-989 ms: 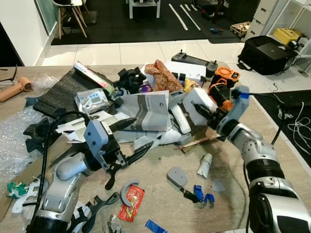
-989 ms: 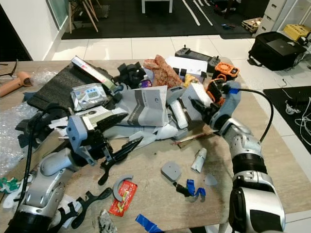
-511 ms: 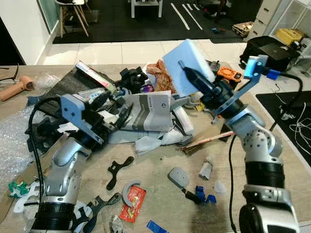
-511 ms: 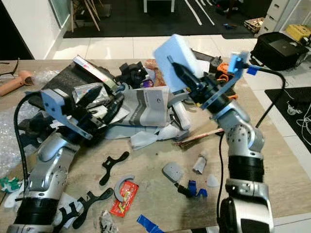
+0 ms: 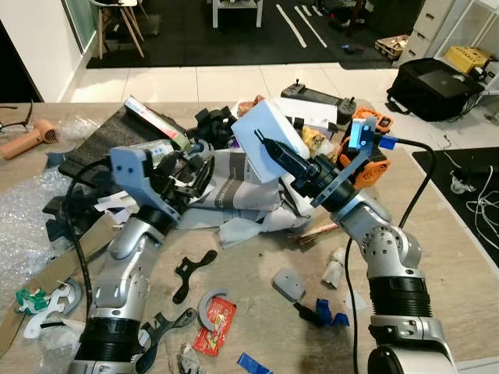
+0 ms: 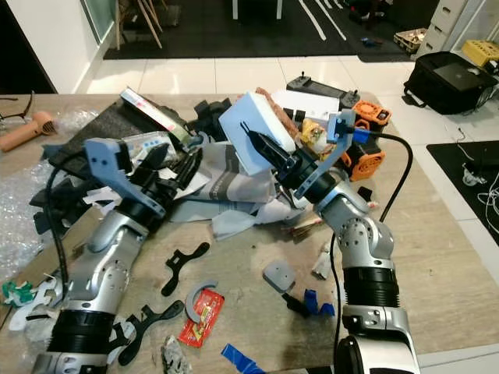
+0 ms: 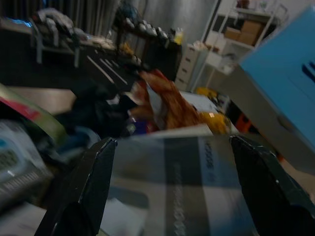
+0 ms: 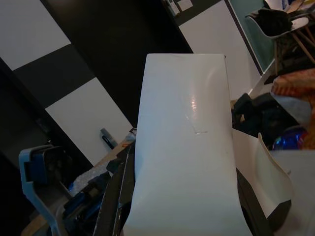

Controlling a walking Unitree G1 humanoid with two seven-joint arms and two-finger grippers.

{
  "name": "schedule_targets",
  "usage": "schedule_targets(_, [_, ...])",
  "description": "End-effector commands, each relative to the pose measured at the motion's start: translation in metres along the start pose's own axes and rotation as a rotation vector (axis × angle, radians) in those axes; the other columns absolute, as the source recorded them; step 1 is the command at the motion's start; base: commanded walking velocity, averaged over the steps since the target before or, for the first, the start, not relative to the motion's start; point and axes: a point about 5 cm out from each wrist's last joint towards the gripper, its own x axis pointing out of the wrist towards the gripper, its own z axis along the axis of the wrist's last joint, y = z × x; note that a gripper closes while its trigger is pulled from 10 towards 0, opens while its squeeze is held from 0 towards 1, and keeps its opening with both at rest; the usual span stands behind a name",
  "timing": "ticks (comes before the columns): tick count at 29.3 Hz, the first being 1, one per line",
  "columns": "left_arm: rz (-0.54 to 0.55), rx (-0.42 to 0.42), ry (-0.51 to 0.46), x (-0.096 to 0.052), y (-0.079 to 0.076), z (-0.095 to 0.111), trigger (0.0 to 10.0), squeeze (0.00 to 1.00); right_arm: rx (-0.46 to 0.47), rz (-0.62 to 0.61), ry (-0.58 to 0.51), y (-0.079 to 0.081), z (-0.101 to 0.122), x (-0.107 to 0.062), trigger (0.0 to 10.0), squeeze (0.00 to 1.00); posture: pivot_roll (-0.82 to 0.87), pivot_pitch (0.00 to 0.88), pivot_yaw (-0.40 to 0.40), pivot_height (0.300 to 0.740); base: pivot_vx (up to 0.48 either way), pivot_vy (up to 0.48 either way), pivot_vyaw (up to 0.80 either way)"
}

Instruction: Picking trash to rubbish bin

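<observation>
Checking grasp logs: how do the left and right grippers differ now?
The right gripper is shut on the white box, lifted above the pile; the left gripper is open and holds nothing, down at the grey paper. Both have two black fingers and reach toward the pile.

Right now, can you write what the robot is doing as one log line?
right hand: shut on white box, held above pile | left hand: open, over printed paper | bin: unseen

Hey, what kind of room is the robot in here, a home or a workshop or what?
Probably a lived-in home room doubling as a workspace: a cluttered wooden table on white floor tiles, a chair by the wall, and white drawers beyond a black bag.
</observation>
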Motion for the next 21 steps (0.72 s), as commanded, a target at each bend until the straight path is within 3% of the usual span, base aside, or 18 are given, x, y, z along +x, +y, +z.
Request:
schedule_targets(1, [0.003, -0.02, 0.024, 0.0008, -0.0018, -0.0058, 10.0, 0.0, -0.013, -0.005, -0.005, 0.001, 0.001, -0.0023, 10.0, 0.0, -0.08, 0.0, -0.021, 0.74, -0.48, 0.0, 0.0])
schedule_targets(21, [-0.017, -0.011, 0.057, 0.0023, -0.0041, -0.0071, 10.0, 0.0, -0.018, -0.001, 0.01, 0.0024, -0.0009, -0.001, 10.0, 0.0, -0.07, 0.0, -0.022, 0.74, -0.48, 0.0, 0.0])
